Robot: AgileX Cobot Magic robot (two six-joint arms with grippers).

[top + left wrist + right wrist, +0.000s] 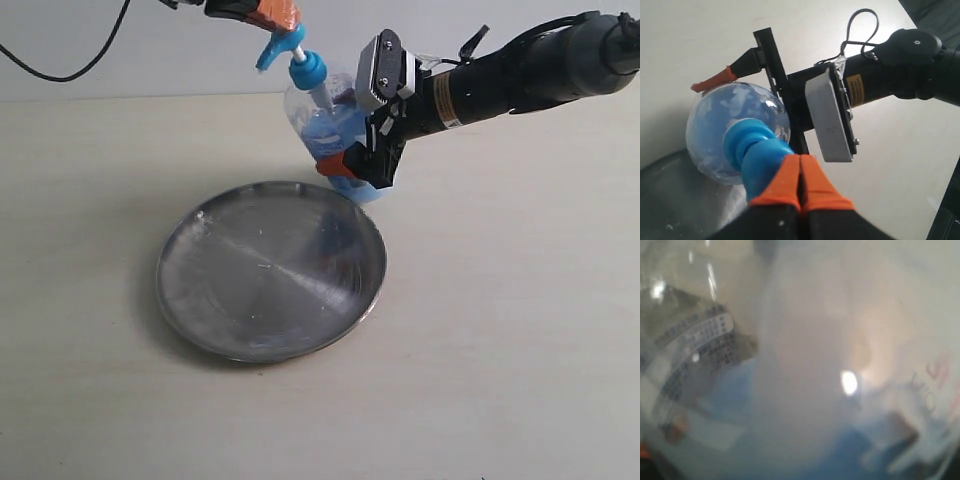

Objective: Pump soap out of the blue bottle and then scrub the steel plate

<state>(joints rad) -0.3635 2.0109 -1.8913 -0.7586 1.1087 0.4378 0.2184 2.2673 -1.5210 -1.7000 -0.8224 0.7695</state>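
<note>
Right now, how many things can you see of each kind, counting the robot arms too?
clear plastic pump bottle of blue liquid: 1
round shiny steel plate: 1
black robot arms: 2
Total: 4

Exterior high, angled down; both wrist views close on blue bottle (715,120).

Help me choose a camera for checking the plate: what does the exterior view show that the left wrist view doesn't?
Only the exterior view: the whole steel plate on the table, with the blue bottle tilted beside its rim. Only the left wrist view: the left hand close up, its orange fingertips pressed together against the pump head. Both: that bottle gripped by the right hand.
</note>
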